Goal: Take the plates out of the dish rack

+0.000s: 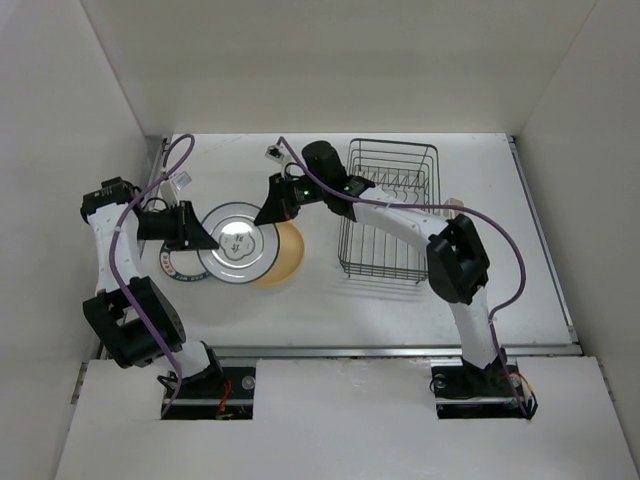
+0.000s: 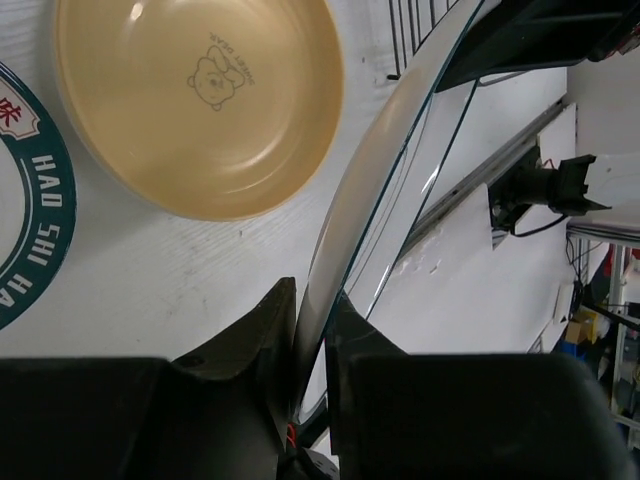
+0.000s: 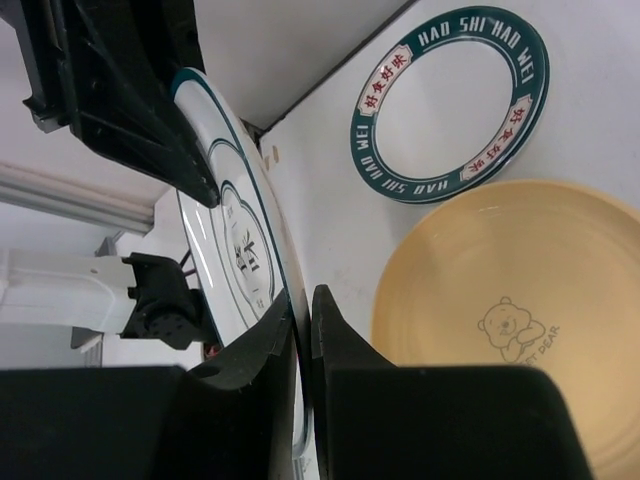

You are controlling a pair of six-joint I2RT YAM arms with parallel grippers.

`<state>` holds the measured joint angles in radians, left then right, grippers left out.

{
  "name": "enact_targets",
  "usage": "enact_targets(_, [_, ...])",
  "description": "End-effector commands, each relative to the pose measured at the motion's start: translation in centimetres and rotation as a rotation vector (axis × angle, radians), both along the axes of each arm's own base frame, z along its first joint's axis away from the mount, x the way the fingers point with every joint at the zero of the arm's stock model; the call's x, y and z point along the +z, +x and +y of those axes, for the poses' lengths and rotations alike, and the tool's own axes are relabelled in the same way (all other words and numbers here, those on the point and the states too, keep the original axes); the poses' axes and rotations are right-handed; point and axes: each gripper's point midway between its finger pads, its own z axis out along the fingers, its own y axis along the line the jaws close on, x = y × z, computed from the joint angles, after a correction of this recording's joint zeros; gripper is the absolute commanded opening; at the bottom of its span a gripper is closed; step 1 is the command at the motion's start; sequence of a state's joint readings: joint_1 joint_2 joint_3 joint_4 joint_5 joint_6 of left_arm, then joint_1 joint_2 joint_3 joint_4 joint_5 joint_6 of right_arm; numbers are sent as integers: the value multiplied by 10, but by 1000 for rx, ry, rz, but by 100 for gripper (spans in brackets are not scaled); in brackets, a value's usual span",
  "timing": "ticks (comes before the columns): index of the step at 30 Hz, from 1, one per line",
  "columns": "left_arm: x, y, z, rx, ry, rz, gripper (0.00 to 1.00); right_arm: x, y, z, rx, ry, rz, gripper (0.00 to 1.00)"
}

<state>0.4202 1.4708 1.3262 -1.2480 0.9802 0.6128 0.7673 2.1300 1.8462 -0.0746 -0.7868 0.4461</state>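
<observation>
Top external view: the white ringed plate [image 1: 238, 245] sits left of centre over the counter [image 1: 400, 310], and I have it pinched from two sides. My left end effector [image 1: 200, 235] is on its left rim and my right end effector [image 1: 272, 208] on its upper right rim.

From the left wrist, the left end effector [image 2: 315, 300] has its fingers narrowed right down onto the plate's rim [image 2: 370, 190], which I see nearly edge-on. From the right wrist, the right end effector [image 3: 303, 310] clamps the opposite rim the same way. The plate's face [image 3: 240, 250] runs away from it towards the other arm's fingers.

Under and around it lie two more plates, flat on the counter. The yellow plate [image 1: 285, 258], with a small bear drawing in its well [image 2: 200, 100], peeks out at the lower right. The lettered plate [image 1: 172, 268], with a dark green band [image 3: 450, 100], peeks out at the lower left. The two are just apart.

The dish rack [image 1: 385, 240] stands well to the right, towards the back of the counter, and its wires show at the top edge from the left wrist [image 2: 410, 30].

The counter is matt white. Plain white walls [image 1: 330, 60] close it in at the left, back and right. Purple cables [image 1: 130, 250] trail along both arms.
</observation>
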Motion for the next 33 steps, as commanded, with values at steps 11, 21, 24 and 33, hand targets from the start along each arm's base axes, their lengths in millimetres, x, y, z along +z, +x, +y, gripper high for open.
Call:
enact_targets(11, [3,32,57,339,-36,91,0,16,34,4,-251,-43,-33,70])
enact_targets(21, [-68,34,154,717,237,310,0,41,52,-40,-464,-81,-100,70])
enact_targets(24, [-78,42,161,736,251,284,0,44,48,-44,-462,-80,-111,70])
enact_targets(33, [-113,28,164,632,300,435,61,53,35,-53,-445,-63,-115,70])
